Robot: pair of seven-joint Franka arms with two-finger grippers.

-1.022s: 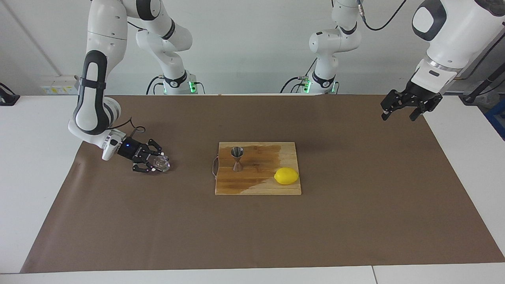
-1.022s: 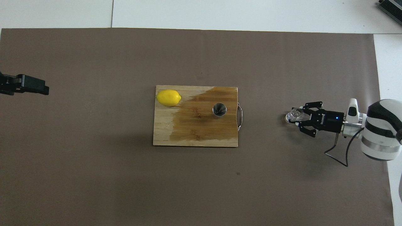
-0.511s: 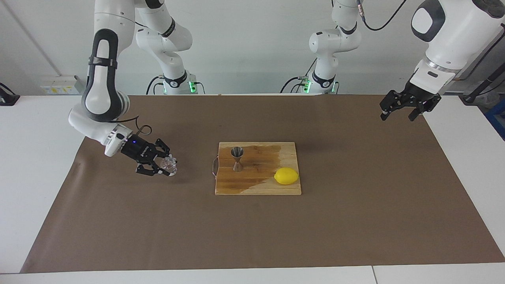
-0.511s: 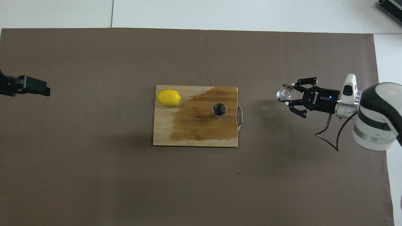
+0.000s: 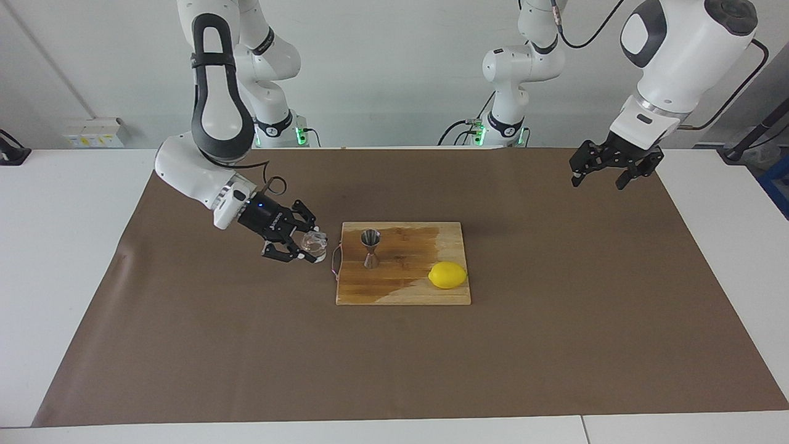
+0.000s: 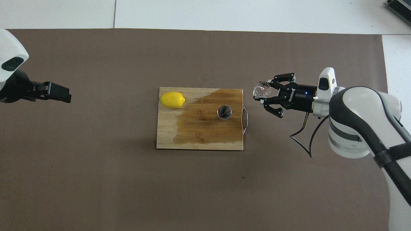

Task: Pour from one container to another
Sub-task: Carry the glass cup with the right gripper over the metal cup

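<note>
Tumbler carried toward the jigger, pour not yet begun

The table [image 5: 616,345] carries a wooden cutting board [image 5: 404,290] at its middle. On the board's end toward the right arm stands the jigger [image 5: 370,248], upright, its long axis vertical and its open cone facing up; a lemon [image 5: 447,275] lies at the board's corner toward the left arm. The right tool [image 5: 306,245] is closed on the glass tumbler [image 5: 314,244], held well above the table just beside the board's handle edge, its mouth roughly upward. The step in hand is the carry. Next, I judge, the tumbler must move over the jigger's rim and tip. The left tool [image 5: 596,175] waits, spread wide and holding nothing, over the table's edge nearest the robots
</note>
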